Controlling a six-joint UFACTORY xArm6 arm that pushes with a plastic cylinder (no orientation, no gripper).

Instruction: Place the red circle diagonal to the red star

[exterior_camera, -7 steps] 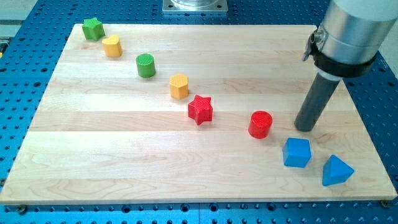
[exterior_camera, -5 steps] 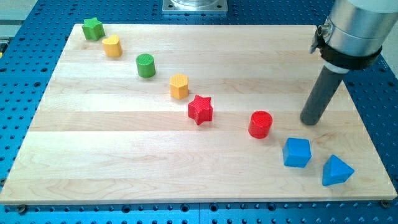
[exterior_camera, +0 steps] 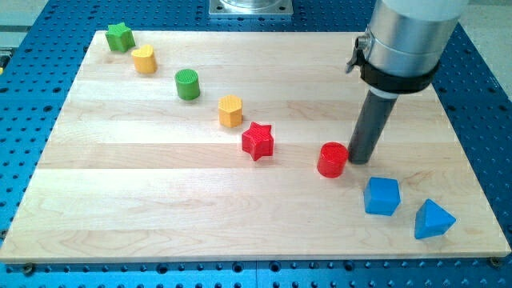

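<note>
With my tip (exterior_camera: 359,159) touching it, red circle (exterior_camera: 332,160) stands upright.

Red circle and red star, positions relative to my tip (exterior_camera: 358,160)
Red cylindrical block (exterior_camera: 332,160) upright, touching tip's left side; red star-shaped block (exterior_camera: 258,141) flat, farther left, slightly toward view's top.
</note>
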